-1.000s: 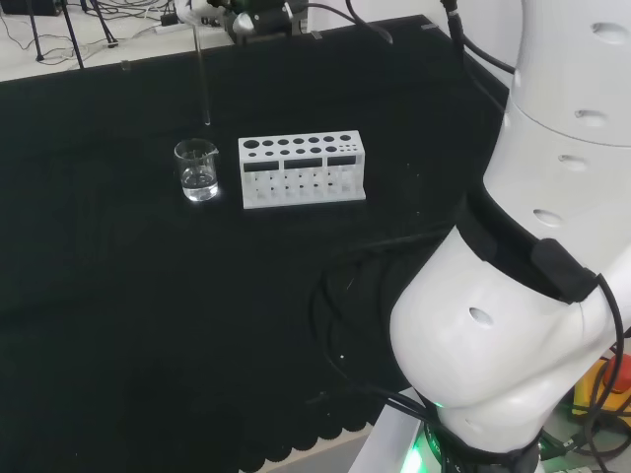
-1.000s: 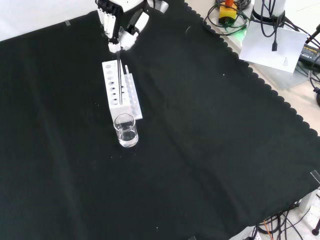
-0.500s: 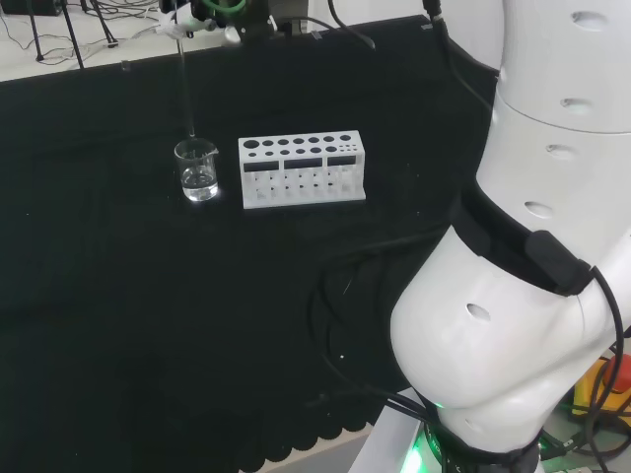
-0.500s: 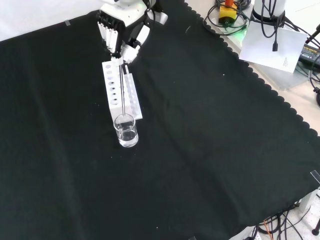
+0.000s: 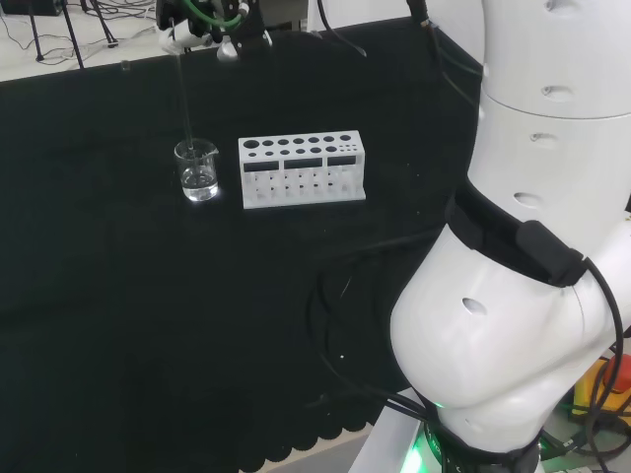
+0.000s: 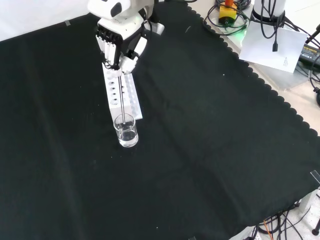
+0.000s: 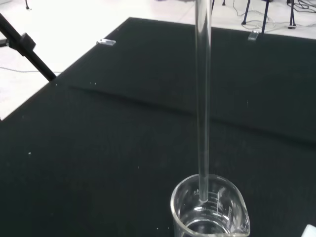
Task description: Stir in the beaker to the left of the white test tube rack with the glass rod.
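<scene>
One clear glass beaker (image 6: 125,131) is seen slightly left of centre in the front view, standing on the black cloth (image 6: 210,150) and touching or just beside the near end of the white test tube rack (image 6: 121,94). In the head view the beaker (image 5: 197,169) is placed in the upper left of the frame, just to the left of the rack (image 5: 302,168), with a narrow gap between them. A small amount of clear liquid is held in the beaker.

The hand (image 6: 118,44) is located at the top of the front view, left of centre, above the far end of the rack. Its fingers are curled downward and are pinched on the upper end of the glass rod (image 6: 121,95). The rod is held close to upright. In the front view its lower end is seen inside the rim of the beaker. In the wrist view the rod (image 7: 202,98) is shown reaching just below the rim of the beaker (image 7: 210,210), above the liquid surface; contact with the liquid cannot be confirmed. In the head view the rod (image 5: 184,103) is seen descending from the hand (image 5: 197,25) at the top edge of the frame to the beaker mouth.
</scene>
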